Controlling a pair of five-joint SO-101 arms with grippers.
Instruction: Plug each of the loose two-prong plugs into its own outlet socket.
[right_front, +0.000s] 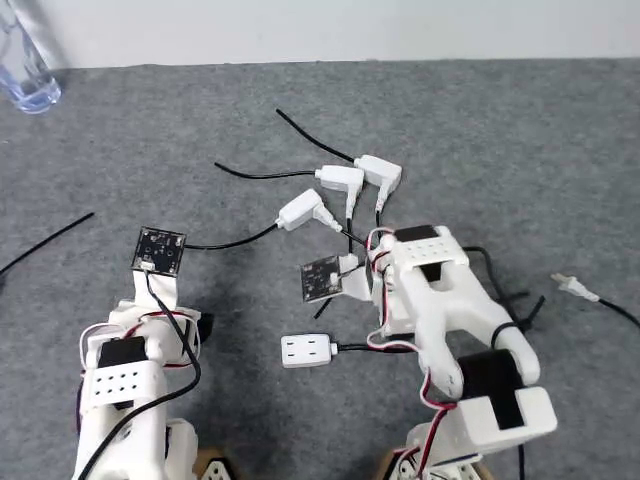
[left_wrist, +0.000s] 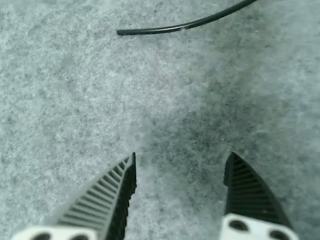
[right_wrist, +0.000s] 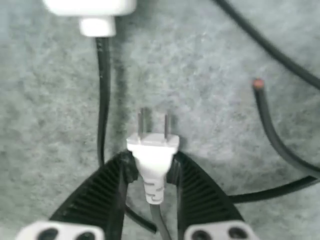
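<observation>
My right gripper (right_wrist: 150, 159) is shut on a white two-prong plug (right_wrist: 152, 150), its prongs pointing at a white outlet socket (right_wrist: 90, 11) a short way ahead. From above, that socket (right_front: 300, 210) lies left of the right arm (right_front: 430, 290) toward the front edge, with three more white sockets (right_front: 340, 178) (right_front: 378, 170) behind it. Another loose plug (right_front: 572, 288) rests at the far right. My left gripper (left_wrist: 182, 162) is open over bare carpet, nothing between its fingers.
Black cables (right_front: 250, 175) trail from the sockets across the grey carpet. A cable end with a red tip (right_wrist: 257, 83) lies near the held plug. A stray black cable (right_front: 45, 245) runs off the left edge. A clear bottle (right_front: 25, 80) stands back left.
</observation>
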